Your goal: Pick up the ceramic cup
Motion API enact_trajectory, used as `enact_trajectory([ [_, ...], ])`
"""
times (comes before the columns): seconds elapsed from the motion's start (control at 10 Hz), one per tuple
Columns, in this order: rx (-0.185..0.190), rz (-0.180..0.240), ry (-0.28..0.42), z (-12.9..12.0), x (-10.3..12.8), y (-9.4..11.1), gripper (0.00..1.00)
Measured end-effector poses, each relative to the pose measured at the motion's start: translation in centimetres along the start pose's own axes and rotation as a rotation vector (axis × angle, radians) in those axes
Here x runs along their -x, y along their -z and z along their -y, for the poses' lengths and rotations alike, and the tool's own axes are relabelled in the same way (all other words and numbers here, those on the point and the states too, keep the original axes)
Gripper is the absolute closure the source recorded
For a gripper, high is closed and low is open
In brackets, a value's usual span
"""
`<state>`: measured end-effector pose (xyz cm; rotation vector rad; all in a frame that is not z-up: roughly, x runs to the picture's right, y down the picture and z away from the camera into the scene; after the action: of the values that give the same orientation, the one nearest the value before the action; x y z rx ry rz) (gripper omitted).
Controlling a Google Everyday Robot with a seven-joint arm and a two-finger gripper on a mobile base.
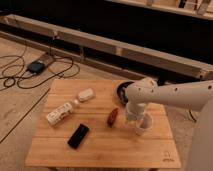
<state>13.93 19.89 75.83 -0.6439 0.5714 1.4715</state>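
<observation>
Gripper (136,120): low over the ceramic cup (143,125) — grip state cannot be told (wrist hides it).
Cup: upright on tabletop (100,147).

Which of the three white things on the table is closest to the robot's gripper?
The ceramic cup, upright right under the gripper; the labelled bottle and flat oval lie far left.

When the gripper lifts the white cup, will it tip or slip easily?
The ceramic cup stands upright on the wooden table, so it probably sits stable. Its plain, smooth-looking wall may be slippery. It looks rigid, and likely breakable if dropped. The gripper is right at its rim.
</observation>
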Motion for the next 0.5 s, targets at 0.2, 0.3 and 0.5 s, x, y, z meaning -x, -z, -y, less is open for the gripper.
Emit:
enact_trajectory([
  [0.2,-0.016,0.005,0.008,-0.1,0.1,0.2,0.89],
  [0.3,-0.026,0.008,0.014,-0.1,0.1,0.6,0.94],
  [0.5,-0.056,0.024,0.034,-0.1,0.2,2.2,0.94],
])
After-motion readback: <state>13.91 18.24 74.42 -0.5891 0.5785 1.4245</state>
